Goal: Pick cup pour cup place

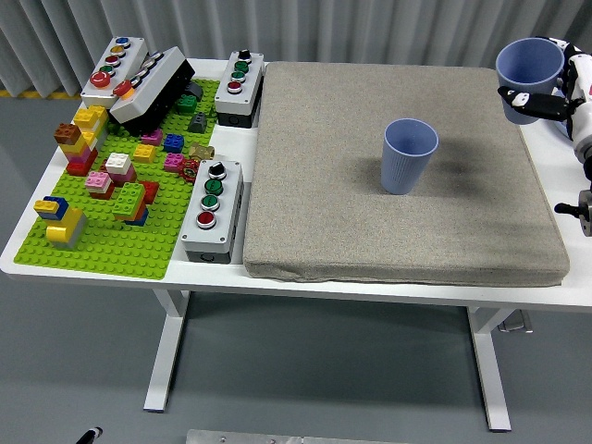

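Two ribbed blue plastic cups: one (410, 155) stands mid-frame on the grey mat (314, 185); my right hand (555, 92) clamps the other (529, 69) upright, upper right. Light, probably crushable, so I judge a gentle mid-wall grip best.

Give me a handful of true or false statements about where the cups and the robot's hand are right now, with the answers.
1. The right hand holds a blue cup upright near the mat's far right corner. True.
2. A second blue cup lies on its side on the grey mat. False: it stands upright, mouth up.
3. The two cups touch each other. False: they are well apart, with open mat between them.
4. The green brick baseplate lies left of the mat, with button boxes beside it. True.
5. The left hand rests on the mat. False: no left hand shows in the head view.
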### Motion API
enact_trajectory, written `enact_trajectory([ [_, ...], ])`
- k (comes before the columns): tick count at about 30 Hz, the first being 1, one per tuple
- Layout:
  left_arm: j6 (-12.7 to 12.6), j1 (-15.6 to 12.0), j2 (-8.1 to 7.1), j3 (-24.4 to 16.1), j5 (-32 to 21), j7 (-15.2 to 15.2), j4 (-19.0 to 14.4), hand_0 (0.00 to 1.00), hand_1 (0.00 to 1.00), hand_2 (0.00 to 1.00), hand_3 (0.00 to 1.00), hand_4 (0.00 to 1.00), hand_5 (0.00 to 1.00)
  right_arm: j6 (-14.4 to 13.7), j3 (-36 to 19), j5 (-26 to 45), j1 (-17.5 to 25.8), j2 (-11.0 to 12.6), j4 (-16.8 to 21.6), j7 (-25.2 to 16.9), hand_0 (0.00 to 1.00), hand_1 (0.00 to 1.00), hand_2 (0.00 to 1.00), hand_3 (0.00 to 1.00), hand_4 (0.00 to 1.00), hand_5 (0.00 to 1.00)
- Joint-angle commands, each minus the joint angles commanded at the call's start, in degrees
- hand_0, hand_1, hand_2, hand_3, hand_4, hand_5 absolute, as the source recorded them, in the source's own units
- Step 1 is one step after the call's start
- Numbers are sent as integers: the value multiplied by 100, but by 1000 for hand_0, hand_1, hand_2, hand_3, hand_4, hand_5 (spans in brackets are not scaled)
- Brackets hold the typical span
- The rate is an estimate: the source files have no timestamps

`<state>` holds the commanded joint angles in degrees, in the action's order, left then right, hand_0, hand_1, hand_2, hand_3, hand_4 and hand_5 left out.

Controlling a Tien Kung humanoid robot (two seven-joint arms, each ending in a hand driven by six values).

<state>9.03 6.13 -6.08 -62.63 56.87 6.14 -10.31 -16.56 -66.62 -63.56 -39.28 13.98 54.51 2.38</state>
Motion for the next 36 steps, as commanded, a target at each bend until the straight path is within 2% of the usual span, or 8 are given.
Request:
enact_trajectory([
  [2, 2, 3, 5, 3, 3, 0, 0, 839, 816, 880, 801, 636, 998, 2, -41, 450, 67, -56, -80, -27, 667, 621, 504, 609, 660, 2],
  [5, 3, 9, 10, 17, -1, -3, 0, 839, 816, 880, 801, 636, 998, -12, -114, 751, 163, -140, -166, -80, 667, 621, 504, 609, 660, 2],
  [17, 16, 22, 9, 53, 12, 4, 0, 839, 815, 880, 801, 635, 998, -24, -118, 550, 425, -396, -323, -112, 666, 619, 504, 611, 659, 2],
  [22, 21, 22, 9, 73, 10, 12, 0, 839, 815, 880, 801, 635, 998, -52, -78, 603, 544, -490, -333, -350, 668, 619, 505, 611, 660, 2],
  [26, 24, 29, 9, 86, 8, 15, 0, 840, 815, 880, 801, 635, 998, 4, -51, 738, 610, -543, -408, -554, 673, 624, 504, 611, 659, 2],
  [36, 30, 28, -3, 140, -22, 14, 0, 839, 815, 881, 801, 634, 998, 17, 31, 818, 675, -573, -463, -635, 676, 624, 505, 611, 661, 2],
])
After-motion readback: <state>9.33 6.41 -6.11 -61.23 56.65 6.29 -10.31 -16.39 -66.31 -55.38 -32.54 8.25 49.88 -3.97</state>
